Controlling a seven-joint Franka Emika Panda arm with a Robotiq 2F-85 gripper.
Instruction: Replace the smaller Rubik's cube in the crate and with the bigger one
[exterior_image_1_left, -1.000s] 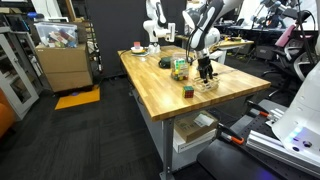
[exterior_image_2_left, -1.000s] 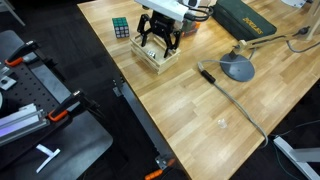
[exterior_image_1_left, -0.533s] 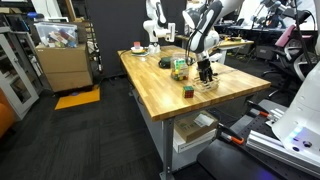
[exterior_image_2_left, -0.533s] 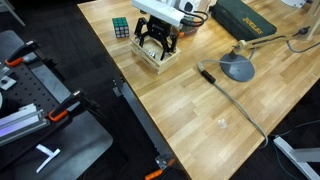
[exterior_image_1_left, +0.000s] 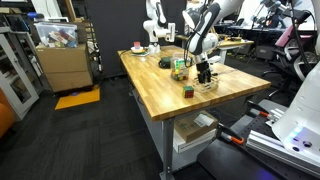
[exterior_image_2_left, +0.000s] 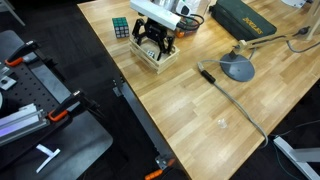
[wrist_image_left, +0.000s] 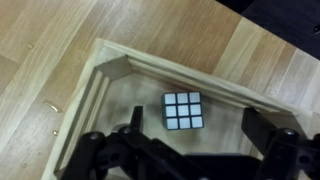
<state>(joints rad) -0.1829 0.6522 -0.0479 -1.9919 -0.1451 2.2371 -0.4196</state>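
The crate (wrist_image_left: 108, 72) is a low pale wooden tray near the table's front edge, seen in both exterior views (exterior_image_1_left: 210, 85) (exterior_image_2_left: 152, 60). The smaller Rubik's cube (wrist_image_left: 182, 110) lies inside it with a white tiled face up. My gripper (wrist_image_left: 197, 140) hangs open just above the crate, with a finger on either side of the small cube and not touching it; it also shows in both exterior views (exterior_image_1_left: 205, 70) (exterior_image_2_left: 155, 42). The bigger one (exterior_image_2_left: 121, 28) sits on the table beside the crate, also in an exterior view (exterior_image_1_left: 187, 92).
A green boxy object (exterior_image_2_left: 245, 18) lies at the far side of the wooden table (exterior_image_2_left: 200, 110). A grey disc (exterior_image_2_left: 238, 68) with a long handle or cable lies near the middle. In an exterior view (exterior_image_1_left: 180, 68) a green box stands behind the crate.
My gripper has shifted slightly over the crate. Both cubes and the crate have stayed in place.
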